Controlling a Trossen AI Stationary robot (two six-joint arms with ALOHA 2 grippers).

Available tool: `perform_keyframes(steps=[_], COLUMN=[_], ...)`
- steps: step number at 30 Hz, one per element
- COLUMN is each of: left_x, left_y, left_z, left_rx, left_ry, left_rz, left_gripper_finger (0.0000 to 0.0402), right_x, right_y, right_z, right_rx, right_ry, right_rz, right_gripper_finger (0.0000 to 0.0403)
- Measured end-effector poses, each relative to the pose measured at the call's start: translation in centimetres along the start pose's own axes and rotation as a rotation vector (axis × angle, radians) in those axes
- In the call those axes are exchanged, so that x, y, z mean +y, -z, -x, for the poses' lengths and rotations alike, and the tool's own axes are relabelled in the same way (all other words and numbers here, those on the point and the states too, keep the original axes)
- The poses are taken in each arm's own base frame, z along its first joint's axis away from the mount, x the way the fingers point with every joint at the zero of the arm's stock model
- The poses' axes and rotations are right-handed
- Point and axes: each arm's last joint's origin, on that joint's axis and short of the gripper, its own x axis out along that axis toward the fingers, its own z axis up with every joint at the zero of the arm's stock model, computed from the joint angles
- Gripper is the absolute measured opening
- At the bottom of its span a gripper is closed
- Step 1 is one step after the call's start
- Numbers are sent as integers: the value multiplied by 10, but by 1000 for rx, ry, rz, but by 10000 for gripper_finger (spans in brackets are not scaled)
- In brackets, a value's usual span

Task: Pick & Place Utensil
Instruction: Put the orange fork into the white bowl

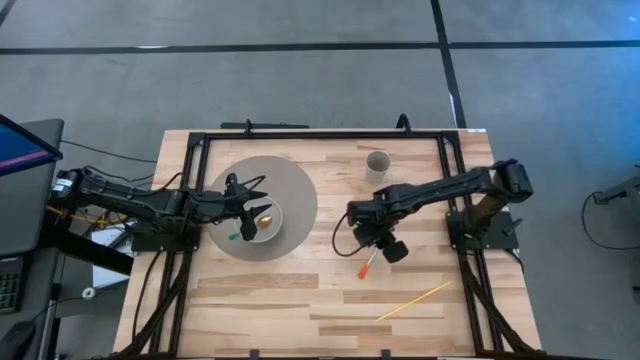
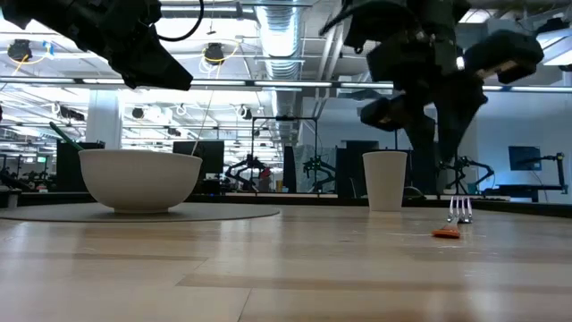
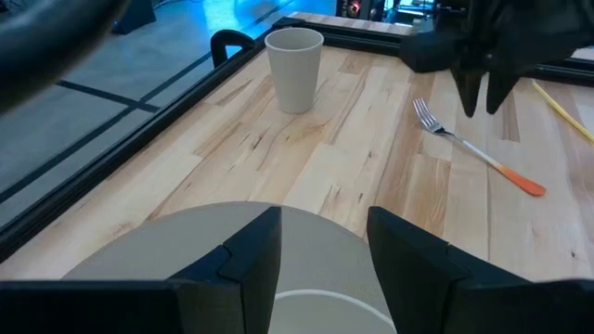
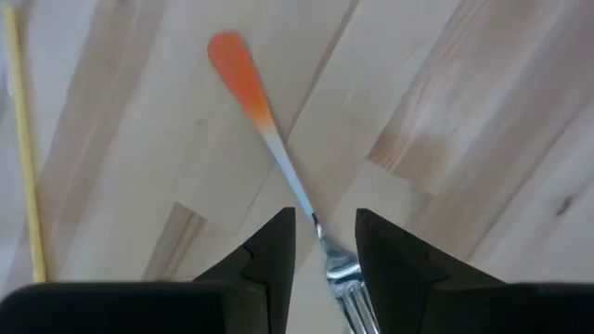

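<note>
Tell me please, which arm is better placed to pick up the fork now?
The right. The right gripper hangs directly over the fork, its open fingers on either side of the shaft near the tines. The left gripper is open over the bowl on the grey mat, far from the fork.

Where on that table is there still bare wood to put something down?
Bare wood lies along the near edge, left of the yellow stick, and between the grey mat and cup. It's crowded around the fork under the right hand and the bowl.
</note>
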Motion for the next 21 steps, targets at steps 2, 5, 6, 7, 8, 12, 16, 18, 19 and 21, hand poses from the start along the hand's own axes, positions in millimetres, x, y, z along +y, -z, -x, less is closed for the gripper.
perform_keyframes(steps=[2, 5, 6, 7, 8, 12, 16, 18, 19, 21], left_x=[0, 0, 0, 0, 0, -1, -3, -3, -3, -3], left_y=[0, 0, 0, 0, 0, 0, 0, 0, 0, 0], left_z=[0, 0, 0, 0, 0, 0, 0, 0, 0, 0], left_rx=[-2, -1, -1, -1, -1, 6, 15, 17, 18, 18], left_ry=[0, 0, 0, 1, 1, 38, 87, 102, 104, 104], left_rz=[1, 1, 1, 0, 1, 0, 1, 0, 1, 1], left_gripper_finger=[163, 163, 163, 163, 163, 163, 163, 163, 163, 163], right_x=[1, 0, 0, 1, 1, 0, 5, 9, 11, 15], right_y=[0, 3, 4, 5, 5, 1, -5, -7, -8, -10], right_z=[-6, -13, -14, -15, -15, -16, -17, -18, -19, -19], right_rx=[36, 89, 107, 123, 130, 90, 57, 50, 52, 55], right_ry=[-16, -33, -38, -40, -37, -18, -10, -10, -11, -13], right_rz=[-6, -92, -134, -169, -197, -234, -202, -184, -176, -160], right_gripper_finger=[109, 109, 109, 109, 109, 109, 109, 109, 109, 109])
